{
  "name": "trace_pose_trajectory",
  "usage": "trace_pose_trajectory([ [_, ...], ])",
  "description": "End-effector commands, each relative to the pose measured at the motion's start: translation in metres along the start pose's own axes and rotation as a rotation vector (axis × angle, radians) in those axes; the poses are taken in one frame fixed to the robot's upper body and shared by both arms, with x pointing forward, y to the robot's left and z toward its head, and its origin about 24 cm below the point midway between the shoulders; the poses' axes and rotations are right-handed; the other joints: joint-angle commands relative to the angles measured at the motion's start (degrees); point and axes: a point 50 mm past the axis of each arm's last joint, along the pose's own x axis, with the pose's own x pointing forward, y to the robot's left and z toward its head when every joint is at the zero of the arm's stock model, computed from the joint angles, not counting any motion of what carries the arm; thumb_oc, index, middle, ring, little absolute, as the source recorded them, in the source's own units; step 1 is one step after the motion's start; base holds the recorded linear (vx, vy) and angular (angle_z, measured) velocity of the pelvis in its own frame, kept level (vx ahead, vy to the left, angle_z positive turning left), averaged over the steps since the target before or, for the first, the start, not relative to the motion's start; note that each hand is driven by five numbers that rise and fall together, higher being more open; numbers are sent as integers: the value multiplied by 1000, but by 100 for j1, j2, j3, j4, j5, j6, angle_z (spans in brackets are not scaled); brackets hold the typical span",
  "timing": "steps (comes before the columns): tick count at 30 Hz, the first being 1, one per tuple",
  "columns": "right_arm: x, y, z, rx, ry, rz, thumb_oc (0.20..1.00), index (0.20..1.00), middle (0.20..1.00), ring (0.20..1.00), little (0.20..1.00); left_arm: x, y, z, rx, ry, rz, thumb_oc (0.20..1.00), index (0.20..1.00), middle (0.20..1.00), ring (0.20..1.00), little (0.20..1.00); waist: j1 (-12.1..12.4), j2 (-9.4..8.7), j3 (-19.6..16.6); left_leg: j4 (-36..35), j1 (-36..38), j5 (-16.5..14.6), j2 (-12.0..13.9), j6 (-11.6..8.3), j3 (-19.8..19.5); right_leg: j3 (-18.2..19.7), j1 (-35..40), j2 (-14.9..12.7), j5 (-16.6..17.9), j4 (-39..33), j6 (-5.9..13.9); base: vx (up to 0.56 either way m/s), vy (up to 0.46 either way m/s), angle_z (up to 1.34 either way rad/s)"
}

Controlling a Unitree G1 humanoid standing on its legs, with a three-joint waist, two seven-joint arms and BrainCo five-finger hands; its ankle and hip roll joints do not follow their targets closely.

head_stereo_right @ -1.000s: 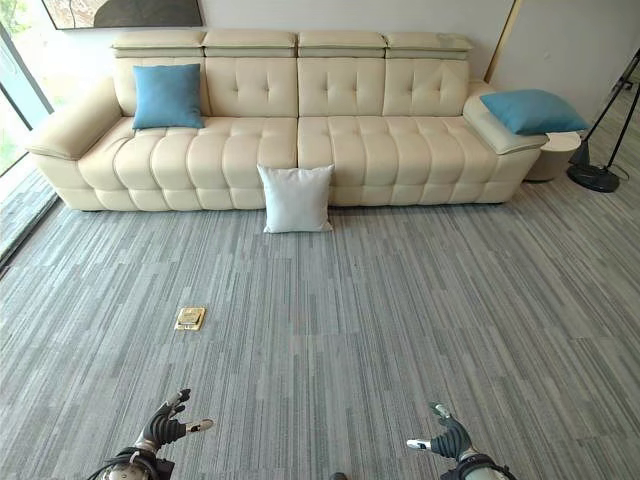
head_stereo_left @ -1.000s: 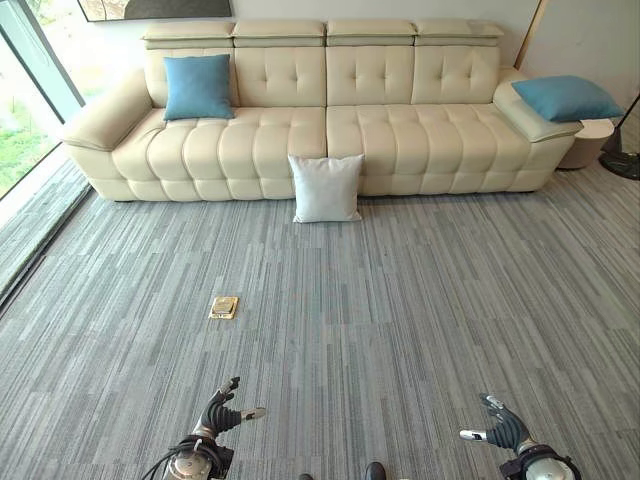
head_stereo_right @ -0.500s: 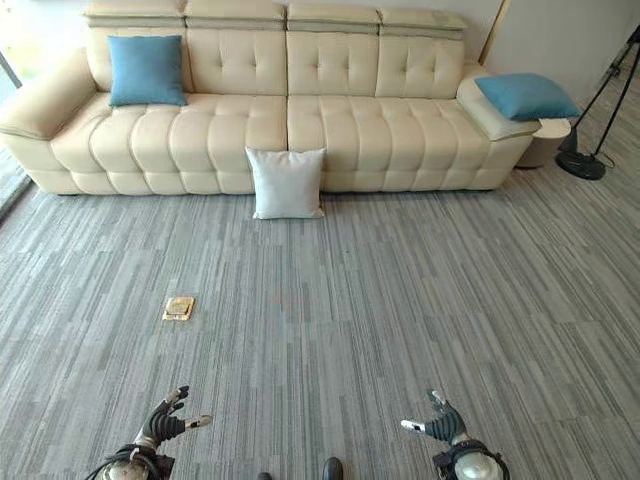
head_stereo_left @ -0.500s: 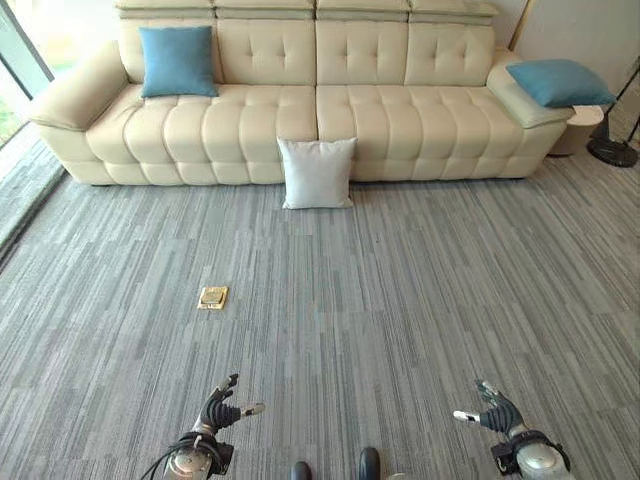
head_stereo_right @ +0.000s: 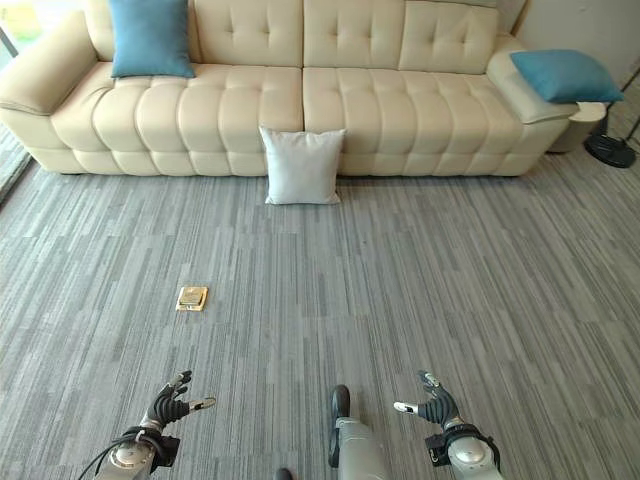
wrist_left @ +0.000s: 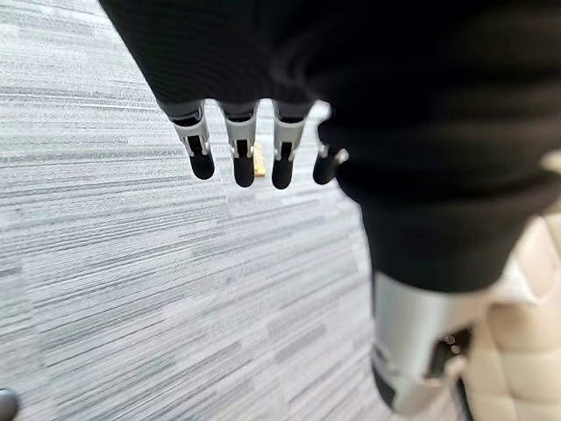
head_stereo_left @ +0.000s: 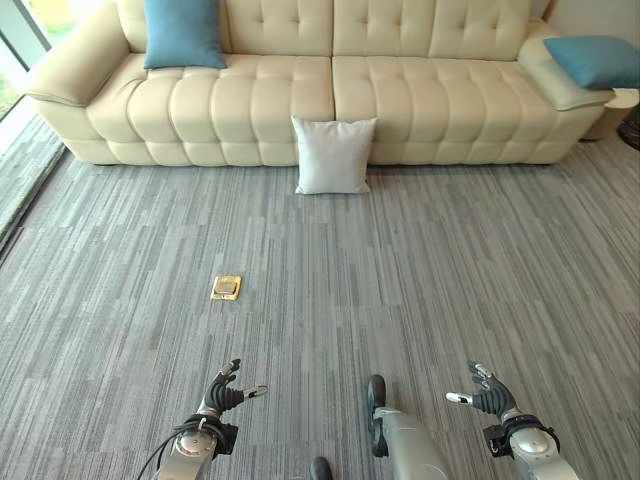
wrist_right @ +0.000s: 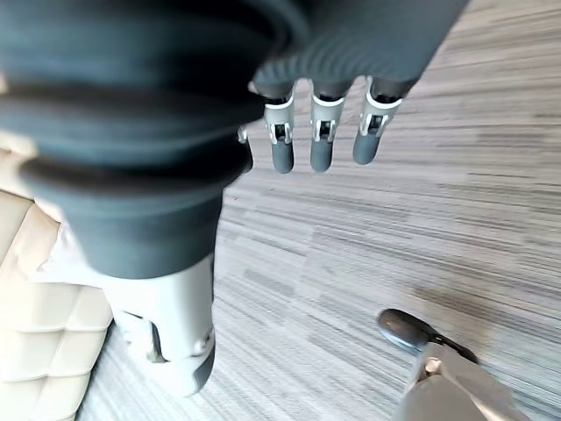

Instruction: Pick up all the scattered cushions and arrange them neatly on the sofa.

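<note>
Both hands [head_stereo_left: 228,396] empty, white cushion [head_stereo_left: 333,155] well ahead against sofa [head_stereo_left: 420,100]

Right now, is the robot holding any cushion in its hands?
No. Both the left hand and right hand are open and empty; the white square cushion leans against the sofa.

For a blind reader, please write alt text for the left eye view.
A white cushion stands on the grey carpet, leaning against a cream sofa that holds two blue cushions. Near the bottom, the left hand and right hand hang open and empty.
</note>
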Motion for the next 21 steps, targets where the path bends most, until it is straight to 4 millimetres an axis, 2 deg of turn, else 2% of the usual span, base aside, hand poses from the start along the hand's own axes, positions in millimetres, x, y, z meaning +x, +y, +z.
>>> trace_pose_trajectory([
  [1,-1,-12,11,26,-65,-33,1000,1000,1000,1000,1000,1,1,9,4,-58,12,1000,1000,1000,1000,1000,-130,-57,-50,700,245,-65,70,-382,-220,137,767,-112,-13,198,260,377,-356,80],
  [2,-5,-18,7,21,-61,-47,1000,1000,1000,1000,1000,-2,-8,1,-9,-32,-22,1000,1000,1000,1000,1000,-138,19,-84,1081,177,306,241,-698,-187,-29,1030,22,-104,131,87,427,-425,92],
  [3,-6,-20,6,25,-63,-48,1000,1000,1000,1000,1000,-4,-12,-5,-1,-12,-44,1000,1000,1000,1000,1000,-180,53,-155,1285,97,631,369,-882,-58,-110,1196,108,-228,43,-35,427,-425,75],
  [4,-6,-20,6,25,-63,-48,1000,1000,1000,1000,1000,-4,-12,-5,-1,-12,-44,1000,1000,1000,1000,1000,-182,57,-155,1289,98,627,375,-886,-61,-114,1203,114,-228,36,-38,262,-247,16],
  [7,-6,-23,8,21,-74,-54,1000,1000,1000,1000,1000,-5,-15,-8,4,6,-54,1000,1000,1000,1000,1000,-195,61,-167,2000,-194,1142,509,-1102,34,-75,1513,287,-500,-62,-256,233,-214,-20],
  [8,-6,-23,9,28,-76,-57,1000,1000,1000,1000,1000,-4,-16,-6,4,0,-57,1000,1000,1000,1000,1000,-172,27,-127,2172,-356,1223,546,-1092,77,-33,1609,300,-583,-82,-300,222,-202,-21],
  [9,-5,-23,9,33,-74,-59,1000,1000,1000,1000,1000,-3,-18,-5,4,-3,-63,1000,1000,1000,1000,1000,-149,-7,-101,2243,-499,1175,575,-1030,165,-11,1698,289,-631,-107,-317,219,-169,-20],
  [11,-4,-23,10,35,-75,-62,1000,1000,1000,1000,1000,-2,-20,-1,8,-16,-76,1000,1000,1000,1000,1000,-49,-113,-64,2237,-917,834,594,-824,389,62,1909,254,-739,-184,-304,237,-117,-27],
  [13,-4,-23,10,22,-74,-61,1000,1000,1000,1000,1000,-4,-20,-2,16,-21,-79,1000,1000,1000,1000,1000,88,-218,-45,1957,-1263,442,540,-638,404,187,2133,252,-862,-265,-279,285,-80,-17],
  [14,-3,-22,9,19,-69,-59,1000,1000,1000,1000,1000,-5,-20,-4,17,-16,-78,1000,1000,1000,1000,1000,161,-269,-32,1792,-1459,404,544,-605,372,248,2232,243,-904,-283,-265,277,-52,-8],
  [16,-2,-17,9,16,-64,-47,1000,1000,1000,1000,1000,-6,-18,-7,11,-4,-68,1000,1000,1000,1000,1000,312,-325,-20,1282,-1751,584,560,-600,177,393,2408,300,-1006,-313,-266,275,-46,-61],
  [18,0,-13,11,13,-68,-37,1000,1000,1000,1000,1000,-8,-15,-13,7,18,-55,1000,1000,1000,1000,1000,488,-344,11,813,-2145,1141,713,-671,-71,564,2698,465,-1155,-284,-267,427,-32,-65],
  [20,0,-11,9,15,-61,-37,1000,1000,1000,1000,1000,-9,-14,-16,4,34,-51,1000,1000,1000,1000,1000,528,-356,8,560,-2275,1354,783,-706,51,645,2899,512,-1254,-251,-247,551,77,-34],
  [21,0,-9,7,11,-47,-30,1000,1000,1000,1000,1000,-11,-13,-21,-2,56,-41,1000,1000,1000,1000,1000,597,-355,-67,473,-2333,1437,816,-668,290,794,3162,578,-1389,-143,-243,656,170,-24],
])
